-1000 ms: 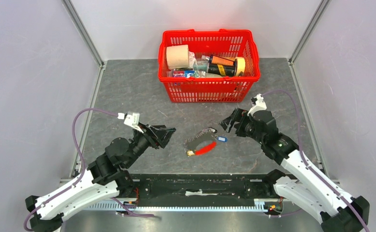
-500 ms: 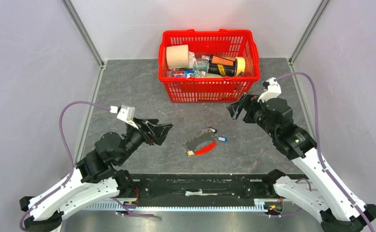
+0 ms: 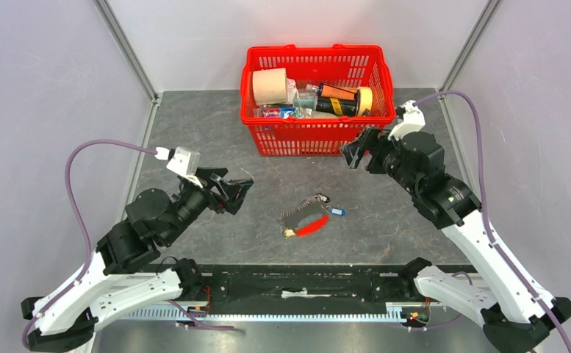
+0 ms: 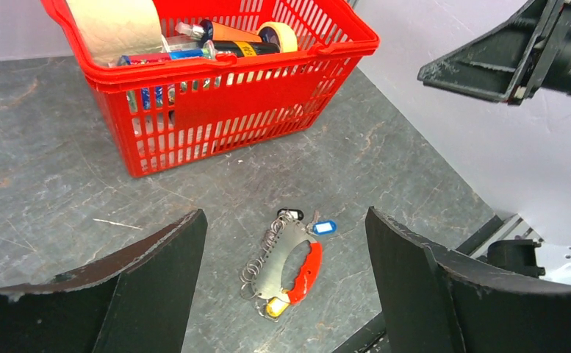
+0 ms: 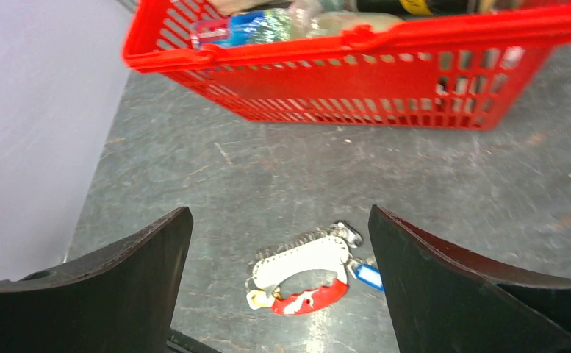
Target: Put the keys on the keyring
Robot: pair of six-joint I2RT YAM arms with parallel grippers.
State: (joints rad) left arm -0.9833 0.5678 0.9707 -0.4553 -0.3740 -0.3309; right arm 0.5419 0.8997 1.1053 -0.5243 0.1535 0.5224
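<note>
The keyring point(image 3: 303, 218) lies flat on the grey table between the arms: a silvery plate with a coil of rings, a red grip point(image 3: 312, 226) and a small brass tag. A key with a blue tag point(image 3: 336, 212) and a key with a black head point(image 3: 322, 198) lie at its far right end, touching the bundle. It also shows in the left wrist view point(image 4: 286, 254) and the right wrist view point(image 5: 304, 266). My left gripper point(image 3: 238, 188) is open and empty, to the left of the bundle. My right gripper point(image 3: 356, 151) is open and empty, raised beyond it to the right.
A red basket point(image 3: 317, 137) holding a tape roll, bottles and other items stands behind the keyring, close to my right gripper. A black rail point(image 3: 304, 279) runs along the near table edge. Grey walls close in both sides.
Both arms have drawn away from the keyring: the left gripper rose, the right gripper rose and moved towards the basket. The keyring and keys have not moved.
</note>
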